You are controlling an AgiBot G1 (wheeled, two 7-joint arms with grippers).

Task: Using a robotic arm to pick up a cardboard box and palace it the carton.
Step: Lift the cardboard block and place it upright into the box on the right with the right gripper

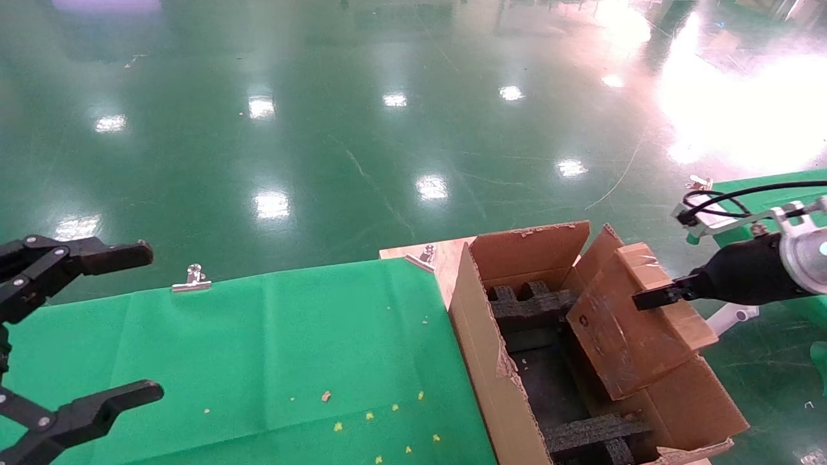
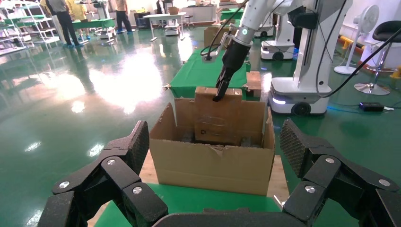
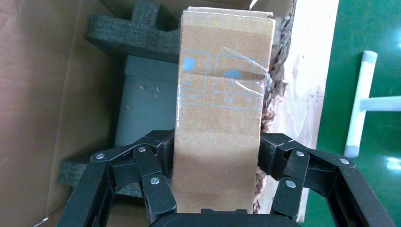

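Two grippers in my feeds: my right gripper point(image 3: 215, 189) is clamped on the box point(image 1: 636, 323), tilted over the carton point(image 1: 481, 361) at the table's right end. My left gripper point(image 1: 90, 329) hangs spread wide over the table's point(image 1: 258, 349) left edge.

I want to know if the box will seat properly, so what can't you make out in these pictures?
- Carton floor under the cardboard box: hidden by the box itself in the head view and the right wrist view.
- Box's lower end: hidden behind the carton's near wall in the left wrist view.
- Foam blocks: partly cut off by the bottom edge of the head view.
- Right gripper: its contact faces are hidden behind the box's sides.
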